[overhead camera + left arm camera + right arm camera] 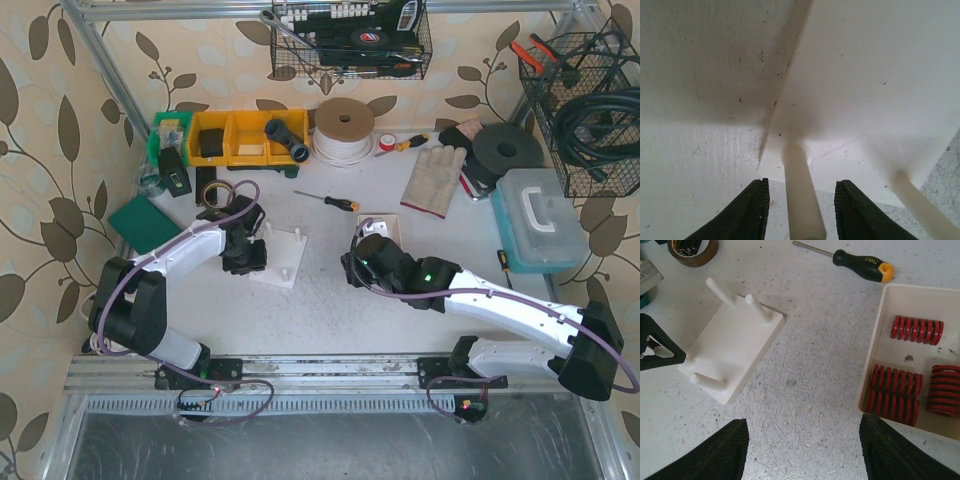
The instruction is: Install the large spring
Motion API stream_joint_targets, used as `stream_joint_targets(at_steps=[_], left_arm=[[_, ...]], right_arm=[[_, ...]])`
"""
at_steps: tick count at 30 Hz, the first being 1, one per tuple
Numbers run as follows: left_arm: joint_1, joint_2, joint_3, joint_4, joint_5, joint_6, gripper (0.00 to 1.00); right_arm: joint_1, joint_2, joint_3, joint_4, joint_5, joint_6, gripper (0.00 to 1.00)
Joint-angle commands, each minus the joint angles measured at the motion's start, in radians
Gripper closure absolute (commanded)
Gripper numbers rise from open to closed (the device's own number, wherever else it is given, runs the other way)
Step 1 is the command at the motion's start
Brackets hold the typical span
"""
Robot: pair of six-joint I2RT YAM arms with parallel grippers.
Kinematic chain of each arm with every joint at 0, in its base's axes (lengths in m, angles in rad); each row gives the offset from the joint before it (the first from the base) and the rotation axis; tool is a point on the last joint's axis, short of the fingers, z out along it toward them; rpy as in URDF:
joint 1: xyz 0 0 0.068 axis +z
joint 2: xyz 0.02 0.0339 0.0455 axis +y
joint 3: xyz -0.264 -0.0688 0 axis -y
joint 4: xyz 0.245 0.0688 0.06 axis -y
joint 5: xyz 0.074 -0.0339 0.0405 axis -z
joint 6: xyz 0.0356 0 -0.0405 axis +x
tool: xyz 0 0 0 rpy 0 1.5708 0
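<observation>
Right wrist: right gripper (802, 450) spread wide between peg plate (730, 355) and tray (874, 340) of red springs (916, 330) — left gripper (800, 212), also apart, straddles one peg (799, 185) without touching.

- Pale, scratched table (330, 310).
- In the middle, white plate (279, 258) with pegs.
- Just right of it, shallow tray (900, 354) with red springs (916, 330).
- Farther back, screwdriver (330, 200), work glove (435, 180), white roll (343, 130), and blue box (537, 225) at the right.

Overhead, two close wrists; common pegboard (280, 262)
</observation>
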State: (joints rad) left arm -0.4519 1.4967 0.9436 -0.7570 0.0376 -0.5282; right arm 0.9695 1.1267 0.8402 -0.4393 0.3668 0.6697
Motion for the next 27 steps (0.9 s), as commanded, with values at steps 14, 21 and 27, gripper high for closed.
stream_joint_targets(at_steps=[14, 21, 27], left_arm=[[-0.117, 0.034, 0.101, 0.021, 0.023, -0.063, 0.61], [-0.147, 0.043, 0.115, 0.019, -0.013, -0.09, 0.61], [-0.147, -0.046, 0.076, 0.011, -0.079, -0.116, 0.56]], right_arm=[[0.003, -0.033, -0.029, -0.002, 0.048, 0.035, 0.39], [0.002, -0.026, -0.012, -0.062, 0.087, 0.08, 0.24], [-0.051, -0.031, -0.018, -0.104, 0.078, 0.133, 0.02]])
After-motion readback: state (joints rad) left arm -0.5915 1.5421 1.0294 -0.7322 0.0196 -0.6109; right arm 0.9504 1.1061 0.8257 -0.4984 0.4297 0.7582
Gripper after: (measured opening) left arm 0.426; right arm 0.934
